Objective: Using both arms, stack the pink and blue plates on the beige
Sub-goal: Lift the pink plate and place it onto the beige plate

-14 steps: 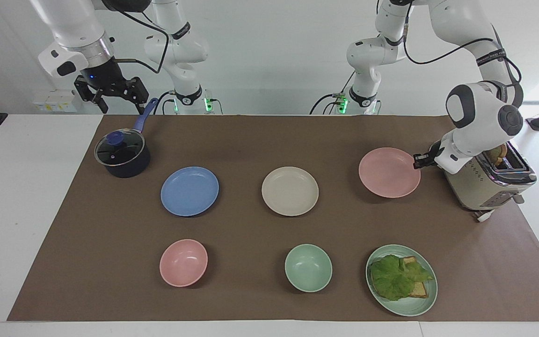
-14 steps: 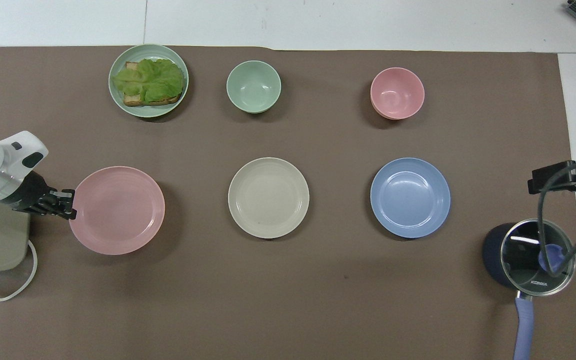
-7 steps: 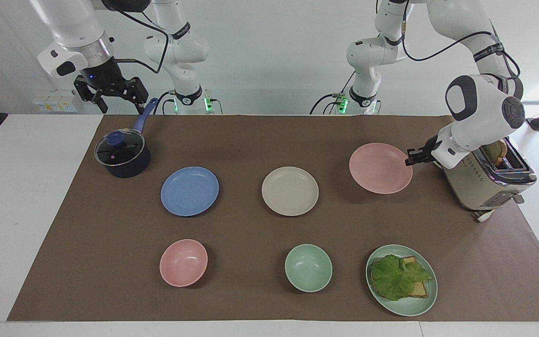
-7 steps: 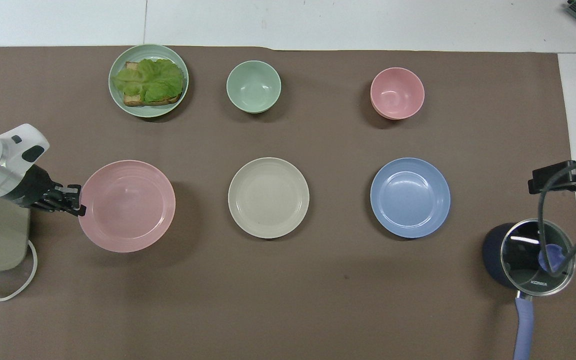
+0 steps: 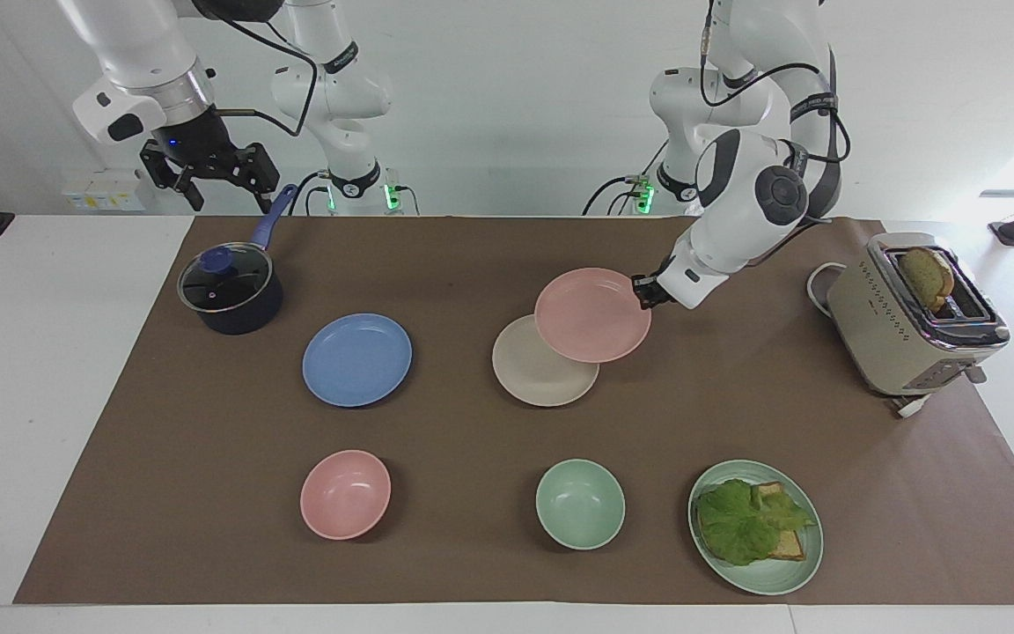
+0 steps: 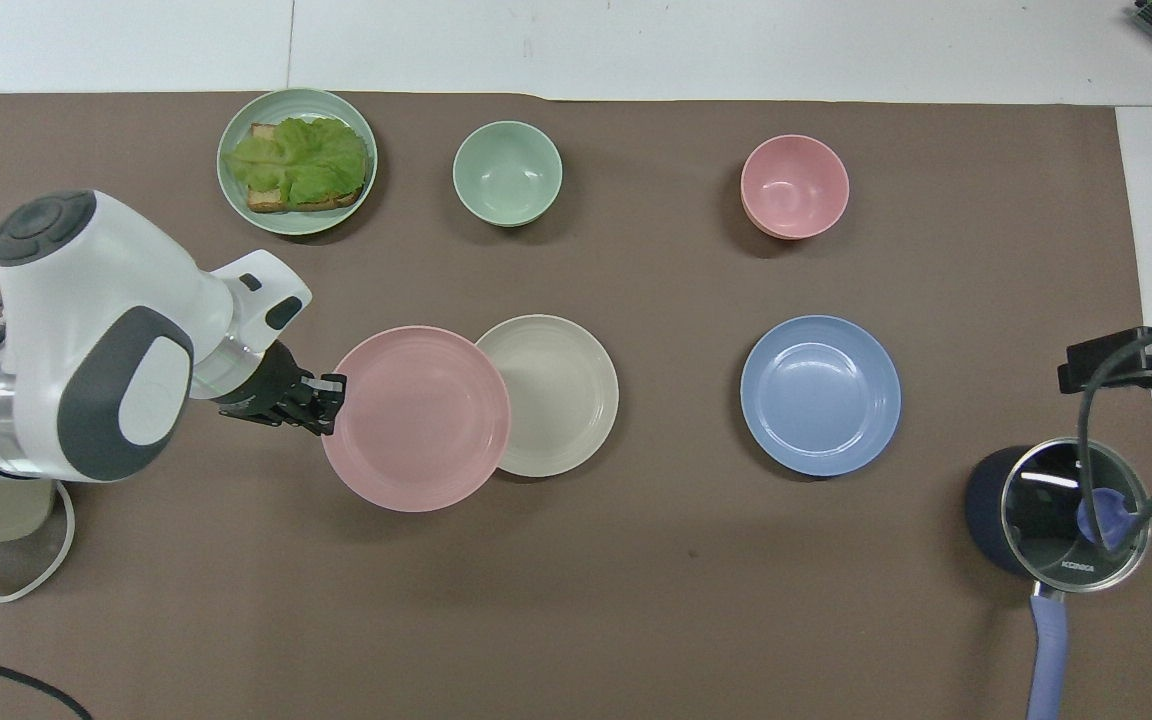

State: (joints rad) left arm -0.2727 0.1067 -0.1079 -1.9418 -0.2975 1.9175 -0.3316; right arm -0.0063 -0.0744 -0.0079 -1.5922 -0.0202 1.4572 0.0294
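1. left gripper (image 5: 645, 291) has its fingers clenched on the rim of the pink plate (image 5: 592, 315), at the edge toward the left arm's end of the surface
2. pink plate is up in the air, roughly level, hanging partly over the beige plate (image 5: 535, 374), which lies flat mid-surface
3. the left arm comes down from its base, elbow bent, wrist angled low toward the plate
4. right gripper (image 5: 212, 176) hangs in the air with its fingers released, nothing in them, near the handle of the lidded saucepan (image 5: 230, 291); that arm is just waiting
5. blue plate (image 5: 356, 359) sits flat on the surface, beside the beige one toward the right arm's end, well apart from it
6. toaster (image 5: 912, 317) stands at the left arm's end
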